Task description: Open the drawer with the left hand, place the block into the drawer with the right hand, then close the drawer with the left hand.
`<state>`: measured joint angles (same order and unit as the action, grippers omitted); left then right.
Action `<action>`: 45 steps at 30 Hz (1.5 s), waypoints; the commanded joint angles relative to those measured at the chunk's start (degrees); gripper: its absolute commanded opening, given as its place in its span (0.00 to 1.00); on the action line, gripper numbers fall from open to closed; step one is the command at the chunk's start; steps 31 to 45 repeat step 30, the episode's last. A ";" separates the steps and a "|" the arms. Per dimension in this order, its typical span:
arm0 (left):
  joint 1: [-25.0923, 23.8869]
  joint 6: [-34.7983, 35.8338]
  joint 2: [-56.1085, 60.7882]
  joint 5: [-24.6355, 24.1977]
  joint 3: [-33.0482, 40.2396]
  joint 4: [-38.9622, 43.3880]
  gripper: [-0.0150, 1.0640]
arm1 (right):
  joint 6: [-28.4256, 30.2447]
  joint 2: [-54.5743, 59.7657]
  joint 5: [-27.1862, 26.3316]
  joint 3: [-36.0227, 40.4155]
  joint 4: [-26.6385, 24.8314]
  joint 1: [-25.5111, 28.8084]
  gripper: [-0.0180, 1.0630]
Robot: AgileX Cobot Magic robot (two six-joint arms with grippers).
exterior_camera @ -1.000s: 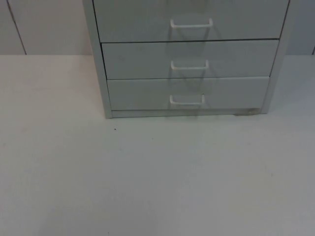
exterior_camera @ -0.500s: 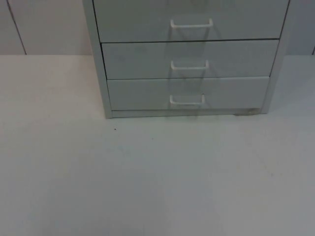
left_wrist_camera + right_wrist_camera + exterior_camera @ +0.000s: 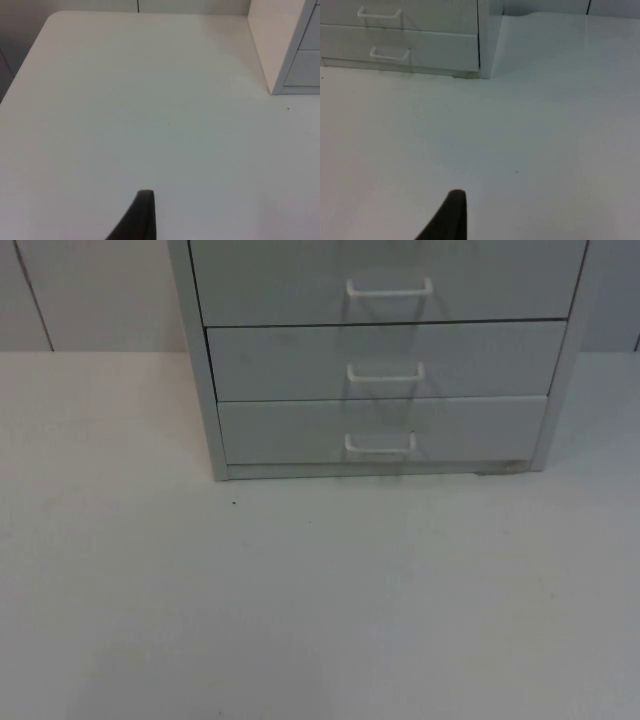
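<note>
Standing at the back of the white table (image 3: 320, 600) in the top view, a grey cabinet (image 3: 205, 390) shows three drawers, all pushed in, each with a white handle; the lowest drawer (image 3: 300, 430) carries its handle (image 3: 380, 445) at mid-front.

In the left wrist view, the left claw (image 3: 137, 220) hangs over bare table, the cabinet's side well apart; its grip I cannot tell.

In the right wrist view, the right claw (image 3: 447, 217) hangs over the table before the cabinet's corner; its grip I cannot tell either.
</note>
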<state>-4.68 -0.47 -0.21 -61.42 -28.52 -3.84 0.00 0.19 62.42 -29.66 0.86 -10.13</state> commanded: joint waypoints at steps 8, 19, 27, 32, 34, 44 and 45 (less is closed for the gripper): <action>-0.08 0.47 0.21 0.02 0.21 -0.18 0.99 | 0.00 -0.19 -0.68 0.22 0.12 8.57 0.99; -0.08 0.47 0.21 0.02 0.21 -0.18 0.99 | 0.00 -0.19 -0.68 0.22 0.01 11.10 0.99; 2.47 0.47 0.21 0.02 0.21 -0.08 0.99 | 0.00 -0.19 -0.68 0.22 0.01 11.10 0.99; 4.25 0.47 0.21 0.02 0.21 -0.08 0.99 | 0.00 -0.19 -0.68 0.22 0.01 11.10 0.99; 4.25 0.47 0.21 0.02 0.21 -0.08 0.99 | 0.00 -0.19 -0.68 0.22 0.01 11.10 0.99; 4.25 0.47 0.21 0.02 0.21 -0.08 0.99 | 0.00 -0.19 -0.68 0.22 0.01 11.10 0.99; 4.25 0.47 0.21 0.02 0.21 -0.08 0.99 | 0.00 -0.19 -0.68 0.22 0.01 11.10 0.99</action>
